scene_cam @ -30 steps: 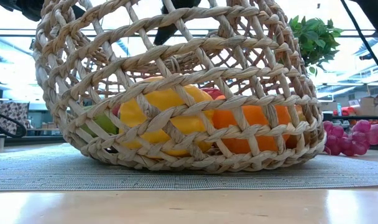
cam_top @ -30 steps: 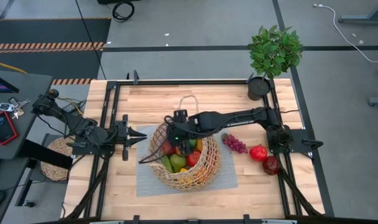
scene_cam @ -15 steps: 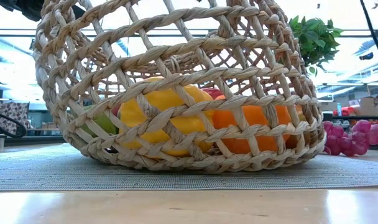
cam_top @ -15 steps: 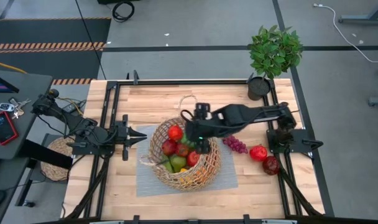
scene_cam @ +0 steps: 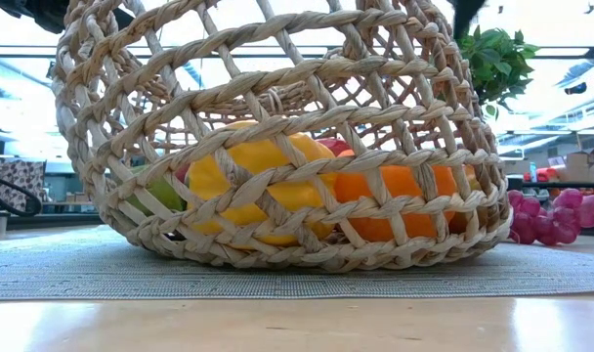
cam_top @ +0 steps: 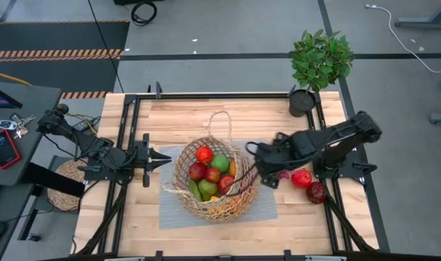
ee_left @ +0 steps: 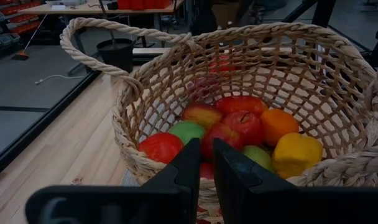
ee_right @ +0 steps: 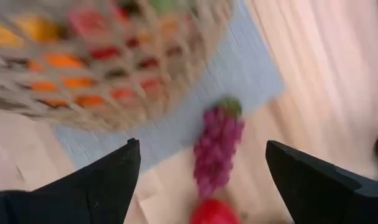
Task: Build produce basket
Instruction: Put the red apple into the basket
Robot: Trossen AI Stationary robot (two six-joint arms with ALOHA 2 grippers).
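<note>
The tan wicker basket [cam_top: 215,180] stands on a grey-blue mat [cam_top: 171,212] at the table's middle. It holds red, green, orange and yellow produce [ee_left: 232,127]. My right gripper [cam_top: 258,165] is open and empty, just right of the basket's rim and above the mat. In the right wrist view its fingers [ee_right: 202,144] frame the purple grapes [ee_right: 217,149], which lie on the table and mat edge. A red fruit [cam_top: 302,177] and a dark red one [cam_top: 316,192] lie on the table right of the grapes. My left gripper [cam_top: 167,156] is shut and empty, level, just left of the basket [ee_left: 251,93].
A leafy plant in a black pot [cam_top: 318,61] stands at the table's far right corner and shows behind the basket in the low view [scene_cam: 497,59]. Black frame rails [cam_top: 220,96] run along the table's edges. Bare wood lies far and near of the mat.
My right gripper has drawn back from over the basket's middle toward the table's right edge, past the rim, to a spot above the grapes. A red and a green fruit at the top of the basket's pile now show. The basket and left arm have kept still.
</note>
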